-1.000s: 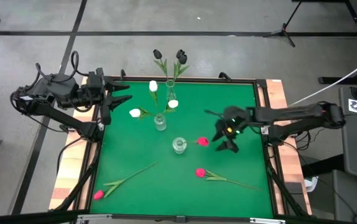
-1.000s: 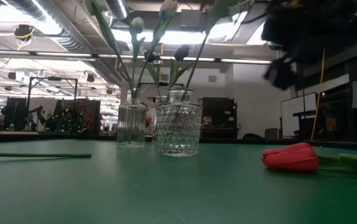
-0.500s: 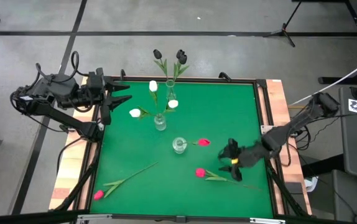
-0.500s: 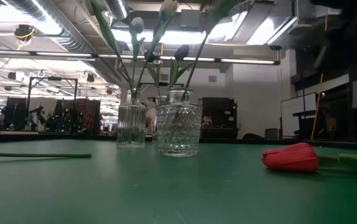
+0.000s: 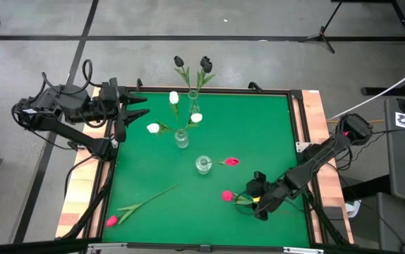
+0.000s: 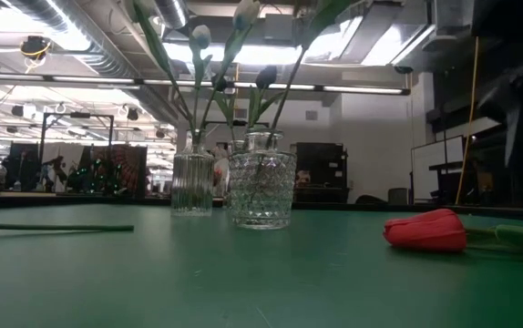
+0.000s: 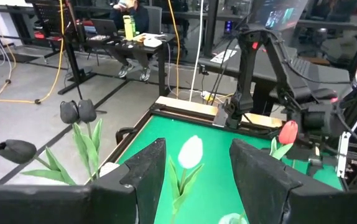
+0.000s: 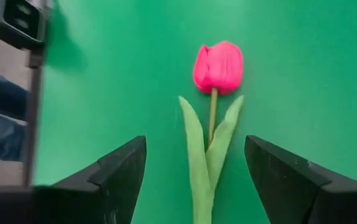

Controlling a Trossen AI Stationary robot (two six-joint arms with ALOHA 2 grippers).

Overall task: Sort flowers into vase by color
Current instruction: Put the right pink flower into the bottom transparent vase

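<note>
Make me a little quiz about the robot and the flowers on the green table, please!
1. True or false: the right hand is open over a pink tulip lying on the table.
2. How many pink tulips lie flat on the table? A) one B) two C) four
3. Fill in the gap: the vase with white tulips holds ___ of them.

Key
1. True. The stem runs between its open fingers.
2. B. The third pink tulip leans in the short glass.
3. Three.
</note>
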